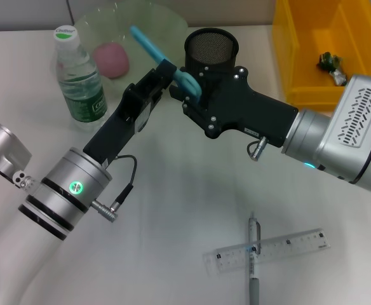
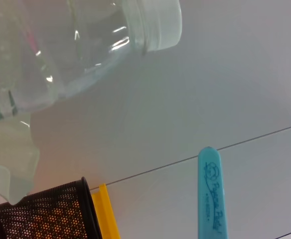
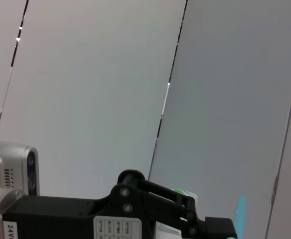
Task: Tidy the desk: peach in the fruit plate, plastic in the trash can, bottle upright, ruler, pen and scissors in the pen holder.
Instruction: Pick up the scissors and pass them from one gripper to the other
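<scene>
scissors (image 1: 166,56), teal-handled, held in the air between both claws beside the mesh pen holder (image 1: 211,47). left claw (image 1: 163,71) pinches them; right claw (image 1: 187,95) touches them, grip unclear. bottle (image 1: 79,75) upright. ruler (image 1: 268,251) and pen (image 1: 253,257) crossed on worktop (image 1: 173,210).

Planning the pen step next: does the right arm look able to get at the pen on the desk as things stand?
Probably not yet: the right gripper is at the scissors beside the pen holder. The pen itself lies uncovered across the ruler.
</scene>
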Available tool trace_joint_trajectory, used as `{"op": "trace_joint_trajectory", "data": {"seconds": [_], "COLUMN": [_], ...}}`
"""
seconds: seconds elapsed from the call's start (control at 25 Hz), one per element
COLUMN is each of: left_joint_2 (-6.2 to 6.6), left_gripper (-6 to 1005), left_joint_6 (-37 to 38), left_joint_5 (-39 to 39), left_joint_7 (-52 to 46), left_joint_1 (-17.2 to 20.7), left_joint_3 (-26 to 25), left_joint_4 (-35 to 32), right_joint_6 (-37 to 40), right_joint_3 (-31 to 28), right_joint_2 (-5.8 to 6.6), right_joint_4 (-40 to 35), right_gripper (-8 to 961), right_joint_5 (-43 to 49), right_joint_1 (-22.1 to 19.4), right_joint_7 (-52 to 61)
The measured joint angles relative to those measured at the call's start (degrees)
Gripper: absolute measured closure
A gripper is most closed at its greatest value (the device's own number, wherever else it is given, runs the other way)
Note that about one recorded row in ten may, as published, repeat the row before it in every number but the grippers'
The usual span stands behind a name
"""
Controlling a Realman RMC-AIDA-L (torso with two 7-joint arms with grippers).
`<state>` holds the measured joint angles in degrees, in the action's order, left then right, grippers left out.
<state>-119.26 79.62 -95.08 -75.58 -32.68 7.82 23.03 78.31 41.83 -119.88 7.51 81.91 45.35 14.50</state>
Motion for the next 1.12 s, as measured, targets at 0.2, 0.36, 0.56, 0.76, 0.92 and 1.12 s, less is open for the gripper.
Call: {"op": "trace_joint_trajectory", "data": {"seconds": [0.2,0.36,0.56,0.76,0.92,1.12], "left_joint_2": [0.0,0.0,0.0,0.0,0.0,0.0], "left_gripper": [746,746,746,745,745,745], "left_joint_6": [0.04,0.09,0.16,0.18,0.18,0.18], "left_joint_5": [-0.04,-0.04,-0.04,-0.02,-0.02,-0.01], "left_joint_7": [0.0,-0.01,0.0,0.0,0.01,0.08], "left_joint_1": [0.15,0.17,0.18,0.16,0.17,0.14], "left_joint_3": [0.01,0.0,0.01,0.01,0.01,0.0], "left_joint_4": [0.0,-0.01,-0.01,-0.01,-0.05,-0.1], "right_joint_6": [0.0,-0.01,0.0,0.0,0.0,0.0], "right_joint_3": [-0.02,-0.03,0.03,0.11,0.2,0.22], "right_joint_2": [0.01,0.0,0.0,0.0,-0.01,-0.01], "right_joint_4": [0.21,0.22,0.22,0.22,0.23,0.23], "right_gripper": [654,703,756,771,771,770], "right_joint_5": [-0.02,-0.03,-0.02,-0.01,0.0,0.02], "right_joint_1": [0.0,-0.01,0.0,0.0,0.0,0.0], "right_joint_7": [0.01,0.01,0.01,0.01,0.01,0.01]}}
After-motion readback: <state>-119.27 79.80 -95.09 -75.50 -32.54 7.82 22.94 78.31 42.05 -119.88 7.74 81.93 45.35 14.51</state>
